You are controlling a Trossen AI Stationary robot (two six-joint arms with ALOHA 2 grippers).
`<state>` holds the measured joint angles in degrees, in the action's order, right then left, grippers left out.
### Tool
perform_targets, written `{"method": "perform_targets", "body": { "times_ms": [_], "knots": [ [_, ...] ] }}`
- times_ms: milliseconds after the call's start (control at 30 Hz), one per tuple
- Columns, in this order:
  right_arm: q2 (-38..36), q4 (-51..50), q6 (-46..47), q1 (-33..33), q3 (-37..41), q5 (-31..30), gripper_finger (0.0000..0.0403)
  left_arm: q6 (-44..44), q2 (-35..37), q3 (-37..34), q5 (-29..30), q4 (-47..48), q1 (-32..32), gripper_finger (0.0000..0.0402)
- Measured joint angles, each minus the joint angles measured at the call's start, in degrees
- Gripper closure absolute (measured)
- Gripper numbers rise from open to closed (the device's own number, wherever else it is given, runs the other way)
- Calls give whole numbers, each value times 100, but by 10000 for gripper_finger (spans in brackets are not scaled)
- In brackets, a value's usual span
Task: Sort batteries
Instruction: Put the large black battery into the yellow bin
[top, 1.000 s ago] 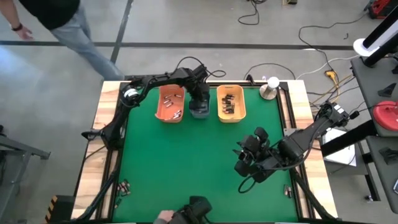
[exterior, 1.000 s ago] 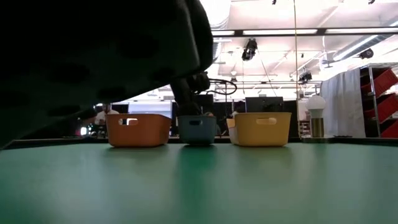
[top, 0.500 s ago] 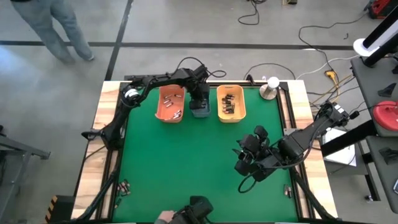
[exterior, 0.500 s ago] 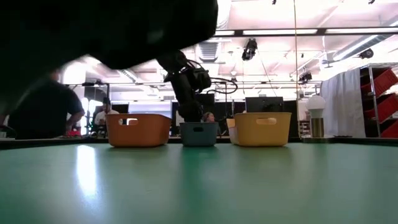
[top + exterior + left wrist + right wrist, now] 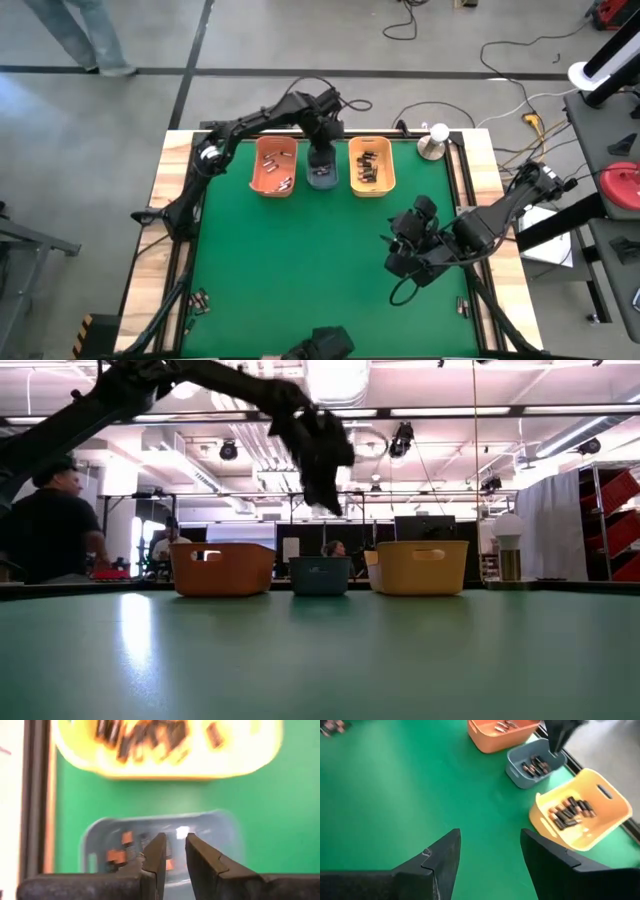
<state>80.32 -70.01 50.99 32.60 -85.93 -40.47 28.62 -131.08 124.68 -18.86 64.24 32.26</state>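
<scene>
Three bins stand in a row at the table's far side: orange, blue-grey and yellow-orange. Each holds small batteries, some with coppery ends. My left gripper hangs above the blue-grey bin, well clear of its rim. Its fingers stand a narrow gap apart with nothing between them. My right gripper waits wide open over the table's right half, also with nothing in it.
A few loose batteries lie by the table's near-left edge and the near-right edge. A white-knobbed stand sits at the far right corner. A dark object shows at the near edge. People stand beyond the table.
My left gripper has risen from the blue-grey bin's rim to well above it. The dark shape that blocked the low view has moved out of it. A person beyond the far-left corner has stepped farther back.
</scene>
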Motion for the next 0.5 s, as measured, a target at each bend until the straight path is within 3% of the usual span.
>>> {"method": "perform_targets", "body": {
  "times_ms": [67,233,500],
  "knots": [
    [-25,-295,62,2,0,80,202,-368,94,260,-292,193,-79,347],
    [-57,-797,356,27,258,693,199,-798,488,664,-349,540,-514,357],
    [-44,-317,1318,648,1474,2038,183,-1067,1502,260,-297,537,-1679,365]
  ]
}}
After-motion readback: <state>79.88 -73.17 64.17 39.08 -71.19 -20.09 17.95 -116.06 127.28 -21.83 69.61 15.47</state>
